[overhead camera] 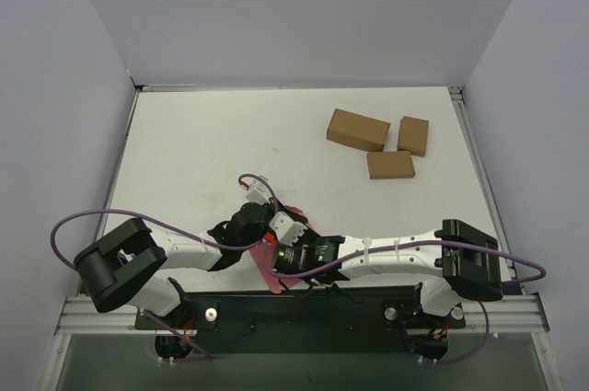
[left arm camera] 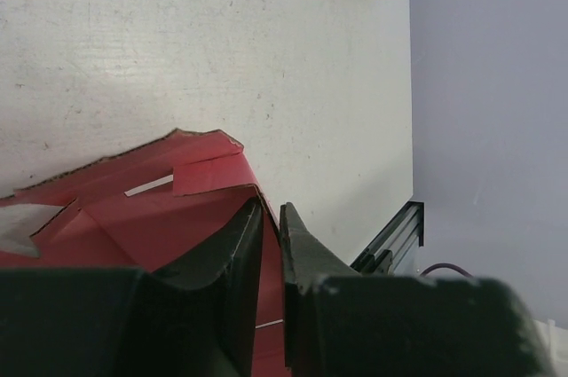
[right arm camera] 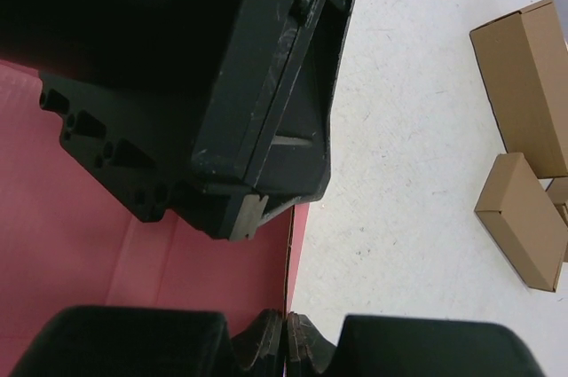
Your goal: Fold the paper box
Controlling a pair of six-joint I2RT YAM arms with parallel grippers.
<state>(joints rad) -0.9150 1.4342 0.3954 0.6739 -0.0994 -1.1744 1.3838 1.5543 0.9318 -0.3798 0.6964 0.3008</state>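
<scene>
You have three brown boxes point(overhead camera: 357, 130) lying close together at the far right of the table point(overhead camera: 202, 152), well apart from the work. What blocks your sight is the arms themselves. In the top view both wrists meet over the near middle of the table, just beyond the metal rail point(overhead camera: 304, 317). They cover most of the paper box point(left arm camera: 177, 213), so only a narrow pink-red strip shows beneath them, running from the near side away towards the far right. You cannot judge its long axis from above, since too much of the sheet is hidden. From the left wrist view the card is opened out as a sheet. Its ragged, notched edge is turned towards the brown boxes, with a short pale slit and a small folded flap just inside that edge. Your right gripper point(right arm camera: 286, 331) has its fingers pressed together on the card's right edge, which runs straight down into them. In that view a black housing point(right arm camera: 177, 84) of the other arm looms directly over the sheet and hides its far part. Your left gripper point(left arm camera: 272, 222) has its fingers drawn close, with only a thin slit between them and red card showing in it; you cannot tell whether they actually pinch the card
</scene>
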